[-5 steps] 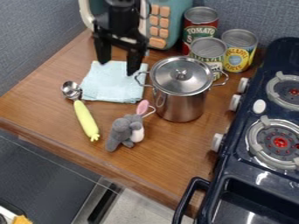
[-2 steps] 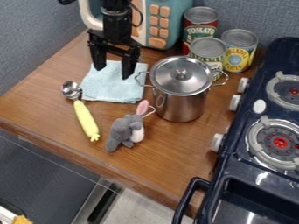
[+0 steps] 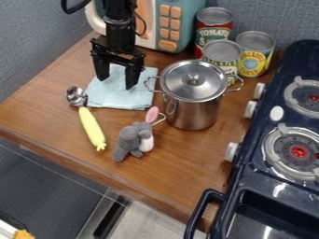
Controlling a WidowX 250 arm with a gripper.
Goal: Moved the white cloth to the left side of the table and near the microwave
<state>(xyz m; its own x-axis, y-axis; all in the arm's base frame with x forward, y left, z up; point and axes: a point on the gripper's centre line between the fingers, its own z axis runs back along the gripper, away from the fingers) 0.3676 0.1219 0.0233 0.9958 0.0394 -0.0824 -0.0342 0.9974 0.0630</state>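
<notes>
The pale blue cloth (image 3: 121, 99) is lying on the counter (image 3: 187, 170), in front of the toy microwave (image 3: 169, 21), and your gripper (image 3: 117, 84) is hanging over its upper part. Its fingers are standing wide apart with nothing showing between them; you cannot tell whether the tips are touching the fabric. Three cans, a red one (image 3: 213, 38), a green one (image 3: 222, 57) and a yellow one (image 3: 252, 61), are showing you printed labels behind the steel pot (image 3: 193, 107). Compared with the earlier frames, your gripper is sitting lower in the view, while the cloth is keeping its place. You are working beside the pot, whose side handle is overlapping the cloth's right edge in the view; the yellow-handled scoop (image 3: 92, 127) is lying just left, and a grey plush toy (image 3: 131, 141) is resting nearer the camera.
</notes>
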